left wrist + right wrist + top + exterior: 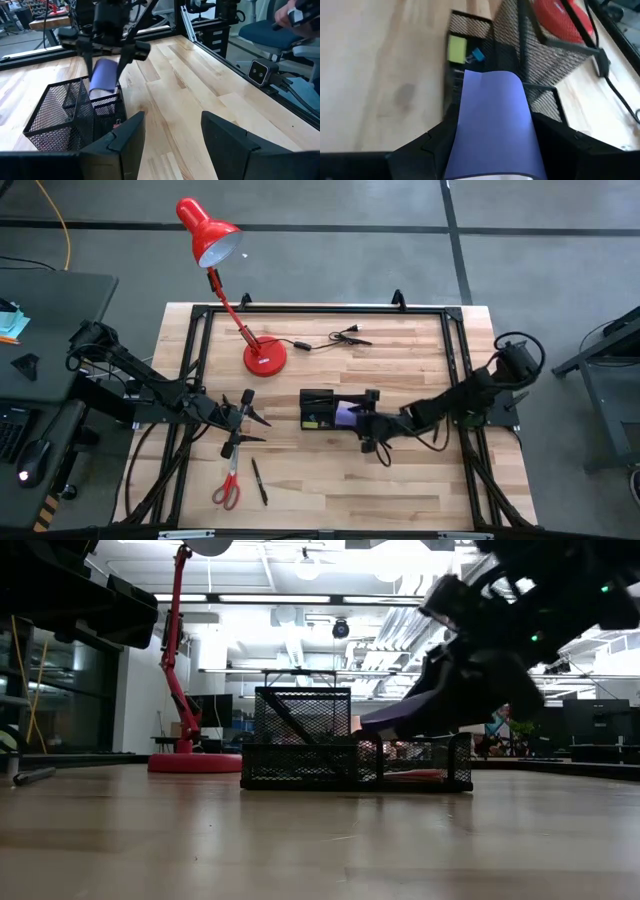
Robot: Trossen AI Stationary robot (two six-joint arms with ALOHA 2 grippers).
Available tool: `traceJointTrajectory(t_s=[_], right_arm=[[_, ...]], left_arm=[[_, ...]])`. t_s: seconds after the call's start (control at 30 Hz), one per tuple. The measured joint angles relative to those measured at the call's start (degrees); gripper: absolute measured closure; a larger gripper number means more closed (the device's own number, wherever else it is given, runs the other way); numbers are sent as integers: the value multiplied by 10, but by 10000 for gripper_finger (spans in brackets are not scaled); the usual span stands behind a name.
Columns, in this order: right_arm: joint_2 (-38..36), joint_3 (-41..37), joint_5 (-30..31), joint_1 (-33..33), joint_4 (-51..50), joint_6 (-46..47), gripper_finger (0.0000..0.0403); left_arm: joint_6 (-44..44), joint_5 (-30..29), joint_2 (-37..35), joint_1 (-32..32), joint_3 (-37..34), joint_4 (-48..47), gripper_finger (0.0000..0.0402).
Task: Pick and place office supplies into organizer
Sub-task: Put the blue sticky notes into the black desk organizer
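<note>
Placement step in hand: the right gripper (362, 420) pinches the purple sticky-note pad (492, 125) between its jaws, just above the organizer (318, 410) at mid-tabletop. Next move likely calls for lowering the pad past the mesh wall into a free compartment. The left gripper (240, 420), jaws spread, waits beside the scissors (229, 480); room between is limited.

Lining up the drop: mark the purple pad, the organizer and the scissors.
purple pad (492, 125), right wrist view, middle of its face.
organizer (318, 420), high view, left compartment wall.
scissors (227, 494), high view, red handles.
</note>
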Motion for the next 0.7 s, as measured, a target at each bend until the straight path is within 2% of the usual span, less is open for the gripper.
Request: traceJointTrajectory(t_s=[0.3,0.43,0.57,0.7], right_arm=[[0,0,-26,-47,-19,24,183],[0,0,-64,-59,-18,50,174],[0,0,-61,-60,-17,36,144],[0,0,-57,-60,-8,15,96]], left_arm=[[0,0,0,0,0,0,218],[0,0,0,0,0,0,218],[0,0,0,0,0,0,218],[0,0,0,0,0,0,218]])
